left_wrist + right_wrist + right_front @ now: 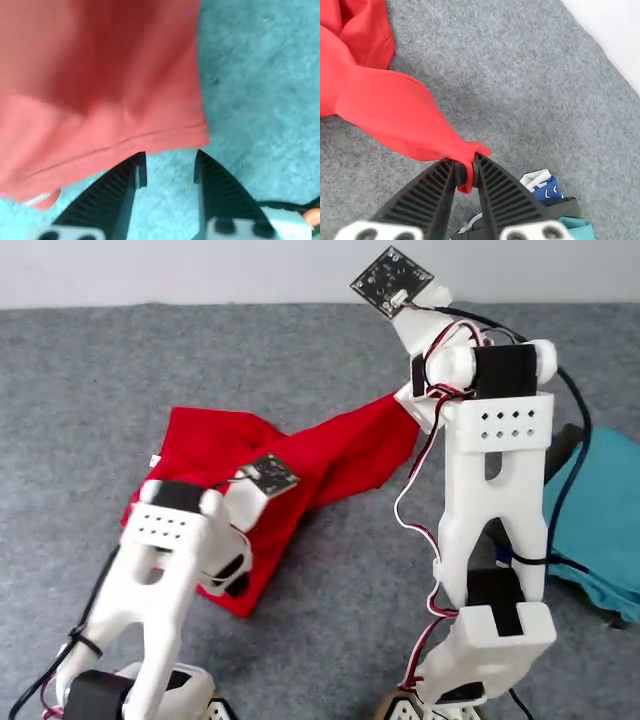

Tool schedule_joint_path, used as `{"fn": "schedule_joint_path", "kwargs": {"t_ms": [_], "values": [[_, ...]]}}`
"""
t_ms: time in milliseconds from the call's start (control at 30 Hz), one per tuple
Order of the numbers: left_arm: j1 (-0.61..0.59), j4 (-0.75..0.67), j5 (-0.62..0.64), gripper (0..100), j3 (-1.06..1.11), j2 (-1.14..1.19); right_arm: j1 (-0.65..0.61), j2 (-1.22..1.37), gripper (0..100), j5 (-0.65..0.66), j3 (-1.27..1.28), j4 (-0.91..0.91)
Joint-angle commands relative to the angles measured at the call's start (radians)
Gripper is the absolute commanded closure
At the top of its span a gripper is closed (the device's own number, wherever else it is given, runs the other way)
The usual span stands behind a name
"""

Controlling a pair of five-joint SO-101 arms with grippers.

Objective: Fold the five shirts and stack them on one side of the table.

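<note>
A red shirt point(300, 465) lies rumpled across the middle of the grey table. My right gripper point(466, 172) is shut on one bunched end of the red shirt point(395, 112) and holds it lifted off the table toward the back right. My left gripper point(170, 167) is open just above the table, its fingertips at the hemmed edge of the red shirt point(100, 90), with no cloth between them. In the high view the left arm point(190, 530) stands over the shirt's front left part.
A teal shirt point(600, 520) lies on the right side of the table beside the right arm. Below the right gripper sits a pile with blue-and-white point(542, 187) and teal cloth point(575, 227). Bare grey felt point(340, 580) lies between the arms.
</note>
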Motion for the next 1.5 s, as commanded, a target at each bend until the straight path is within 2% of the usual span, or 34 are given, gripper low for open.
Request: {"fn": "schedule_joint_path", "kwargs": {"t_ms": [0, 200, 467, 533, 700, 867, 967, 1067, 1200, 1333, 1467], "values": [[0.064, -0.069, 0.032, 83, 0.025, -0.032, -0.005, -0.008, 98.8, 0.002, -0.003, 0.019], [0.086, -0.133, 0.081, 79, 0.071, -0.006, -0.007, -0.008, 98.8, 0.0, -0.003, 0.019], [0.072, -0.278, 0.087, 79, 0.064, 0.265, -0.007, -0.012, 98.8, 0.0, -0.003, 0.019], [0.066, -0.27, 0.087, 79, 0.036, 0.301, -0.004, -0.013, 98.8, 0.0, -0.003, 0.03], [0.055, -0.278, 0.087, 85, 0.008, 0.362, 0.008, -0.018, 98.8, 0.002, -0.003, 0.041], [0.055, -0.258, 0.055, 99, 0.001, 0.391, 0.059, -0.019, 98.8, 0.005, -0.003, 0.041], [0.055, -0.186, 0.048, 99, -0.027, 0.325, 0.091, -0.021, 98.8, 0.006, -0.006, 0.042], [0.035, -0.086, 0.044, 99, -0.108, 0.186, 0.099, -0.054, 98.8, 0.006, -0.008, 0.042], [-0.061, 0.032, 0.044, 99, -0.302, -0.009, 0.09, -0.145, 98.8, 0.006, -0.008, 0.035], [-0.173, 0.064, 0.044, 99, -0.538, -0.097, 0.094, -0.232, 98.8, 0.006, -0.008, 0.013], [-0.224, 0.066, 0.044, 99, -0.765, -0.1, 0.09, -0.338, 98.8, 0.006, -0.008, -0.045]]}}
